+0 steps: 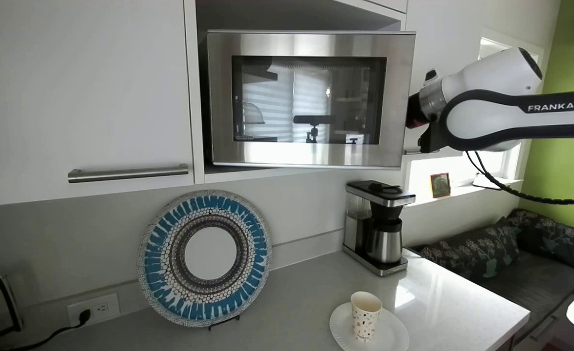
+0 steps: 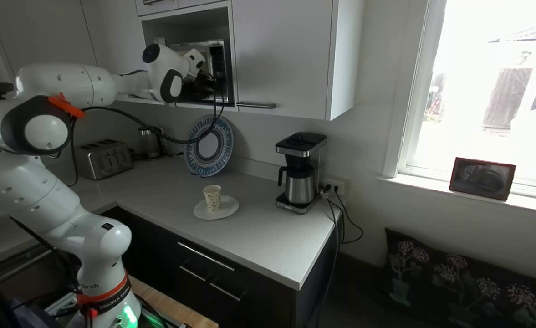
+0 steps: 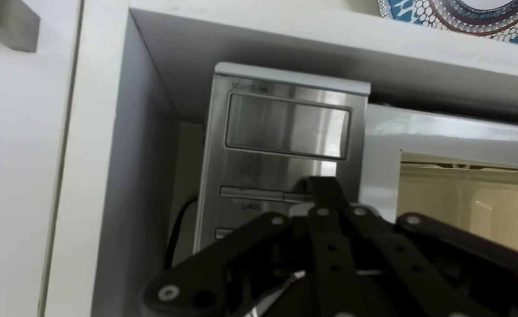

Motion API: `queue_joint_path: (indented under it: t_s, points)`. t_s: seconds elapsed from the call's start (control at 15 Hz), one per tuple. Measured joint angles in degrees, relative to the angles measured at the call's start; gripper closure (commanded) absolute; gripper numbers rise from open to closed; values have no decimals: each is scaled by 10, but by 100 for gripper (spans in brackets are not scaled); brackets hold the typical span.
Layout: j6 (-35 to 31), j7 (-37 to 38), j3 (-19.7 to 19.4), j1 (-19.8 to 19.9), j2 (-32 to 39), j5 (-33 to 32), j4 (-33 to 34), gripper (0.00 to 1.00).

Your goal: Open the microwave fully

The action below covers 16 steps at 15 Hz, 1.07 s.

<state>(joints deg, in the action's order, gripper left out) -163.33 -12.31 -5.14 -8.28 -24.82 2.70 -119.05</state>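
The steel microwave (image 1: 316, 45) sits in a wall cabinet niche. In an exterior view its dark-windowed door faces the camera, swung out from its left side, and hides the button panel. The microwave (image 2: 216, 64) also shows partly behind my arm. In the upside-down wrist view the button panel (image 3: 281, 171) is centred, with the open beige cavity (image 3: 470, 207) to its right. My gripper (image 3: 328, 189) is shut and empty, its fingertips close in front of the panel's right part; contact is unclear. In an exterior view the door's free edge hides my fingers; the gripper (image 2: 204, 82) is small and dark.
The niche's side wall (image 3: 135, 189) lies beside the panel. Cabinet handles (image 1: 128, 173) jut out at both sides. Below stand a patterned round plate (image 1: 204, 258), a coffee maker (image 1: 379, 226) and a paper cup (image 1: 366, 317) on a white plate. A cable hangs from my arm.
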Motion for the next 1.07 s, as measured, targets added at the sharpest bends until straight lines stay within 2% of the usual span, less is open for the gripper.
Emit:
queue_joint_path:
  t_s: [0.73, 0.8, 0.93, 1.07]
  points:
    - [35, 2, 7, 25, -5, -8, 21, 100]
    - [43, 1, 7, 28, -7, -8, 25, 74]
    - [69, 0, 7, 32, -12, -8, 34, 67]
    - [100, 0, 7, 36, -19, -8, 42, 51]
